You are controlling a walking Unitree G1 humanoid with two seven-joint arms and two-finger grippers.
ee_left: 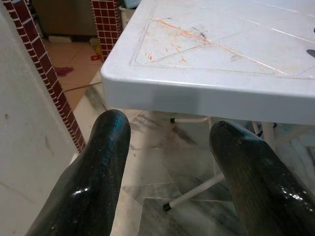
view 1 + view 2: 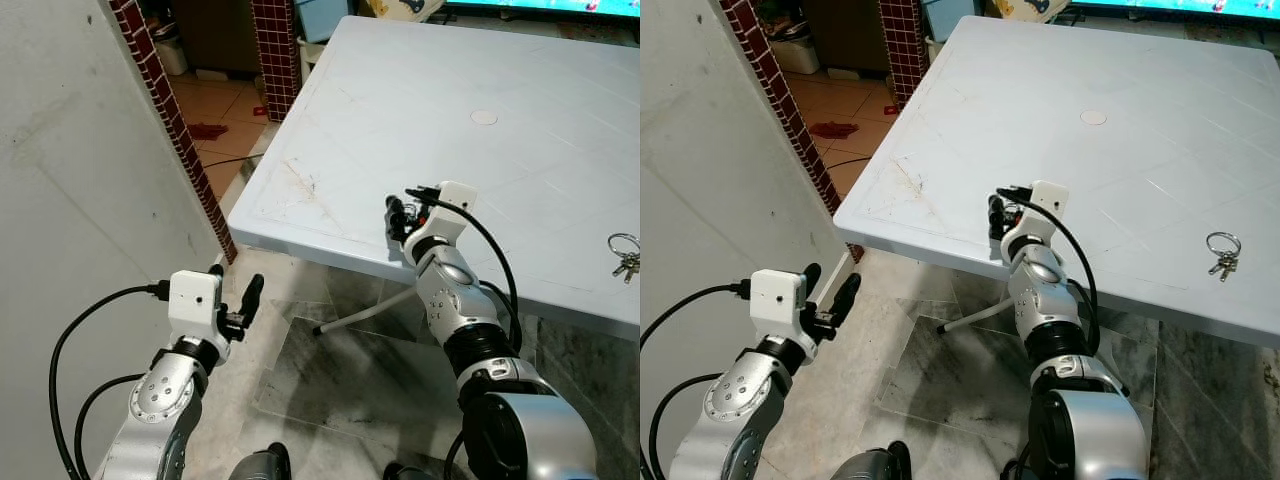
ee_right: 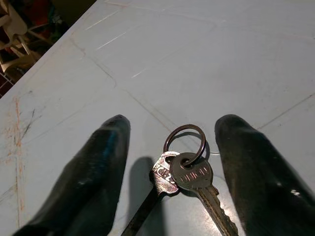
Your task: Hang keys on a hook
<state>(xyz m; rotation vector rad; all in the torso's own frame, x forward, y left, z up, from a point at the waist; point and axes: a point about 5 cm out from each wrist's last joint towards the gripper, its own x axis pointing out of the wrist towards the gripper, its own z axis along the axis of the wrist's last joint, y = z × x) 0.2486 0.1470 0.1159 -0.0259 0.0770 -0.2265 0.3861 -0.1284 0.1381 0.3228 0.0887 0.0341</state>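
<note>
A bunch of keys (image 3: 186,169) on a metal ring lies flat on the pale blue table (image 3: 206,59), between the spread fingers of my right gripper (image 3: 170,129). That gripper (image 2: 398,214) is open and sits low over the table's front edge, not touching the keys. A second ring of keys (image 2: 624,254) lies further right on the table. My left gripper (image 2: 237,281) is open with nothing in it. It hovers below and left of the table's near corner (image 1: 106,78), beside the wall.
A grey wall (image 2: 80,170) edged with dark red tiles (image 2: 170,120) rises close on the left. Metal table legs (image 2: 365,313) cross the marble floor under the table. A tiled column (image 2: 277,50) stands beyond the table's left side.
</note>
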